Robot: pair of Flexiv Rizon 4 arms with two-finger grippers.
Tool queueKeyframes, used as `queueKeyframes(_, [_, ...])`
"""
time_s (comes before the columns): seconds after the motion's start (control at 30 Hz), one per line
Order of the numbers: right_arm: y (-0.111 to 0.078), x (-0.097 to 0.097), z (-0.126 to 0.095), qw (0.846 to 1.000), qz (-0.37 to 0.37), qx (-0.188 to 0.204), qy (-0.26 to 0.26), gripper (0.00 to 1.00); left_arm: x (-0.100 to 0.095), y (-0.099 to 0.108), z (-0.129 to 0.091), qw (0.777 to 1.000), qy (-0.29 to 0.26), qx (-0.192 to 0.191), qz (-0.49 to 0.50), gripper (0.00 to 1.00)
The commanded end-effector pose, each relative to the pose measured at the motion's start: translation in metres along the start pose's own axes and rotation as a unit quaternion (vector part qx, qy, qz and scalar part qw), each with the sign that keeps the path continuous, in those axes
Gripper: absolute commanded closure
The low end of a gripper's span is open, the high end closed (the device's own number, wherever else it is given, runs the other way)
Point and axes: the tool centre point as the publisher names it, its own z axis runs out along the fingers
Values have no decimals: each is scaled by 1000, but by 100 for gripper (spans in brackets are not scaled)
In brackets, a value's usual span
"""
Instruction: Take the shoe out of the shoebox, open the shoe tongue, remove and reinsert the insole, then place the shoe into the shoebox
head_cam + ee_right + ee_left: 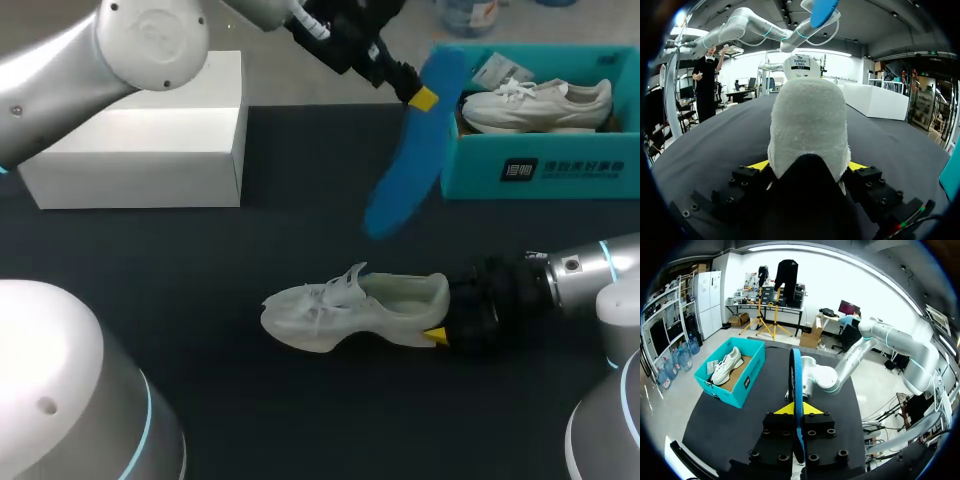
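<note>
A blue insole point(410, 150) hangs tilted above the table, just left of the teal shoebox point(540, 172). My left gripper point(422, 98) is shut on its upper end. The left wrist view shows the insole point(797, 385) edge-on, pinched between the yellow tips of the left gripper point(798, 408). A white shoe point(350, 308) lies on the black table with its toe to the left. My right gripper point(440, 318) is shut on its heel. In the right wrist view the heel point(809, 125) sits between the two yellow tips of the right gripper point(809, 166).
A second white shoe point(535, 103) lies in the teal shoebox point(747, 380) at the back right. A white box point(140, 135) stands at the back left. Black table point(200, 260) lies bare between it and the shoe.
</note>
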Motion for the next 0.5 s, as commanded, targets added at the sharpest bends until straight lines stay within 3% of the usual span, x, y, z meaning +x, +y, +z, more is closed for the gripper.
queueKeyframes(0.03, [-2,0,3,1000,0,2,0,100,0,5,-12,1000,2,3,1,100])
queueKeyframes(0.5, [-2,0,3,1000,0,2,0,100,-2,2,-15,1000,16,1,-2,100])
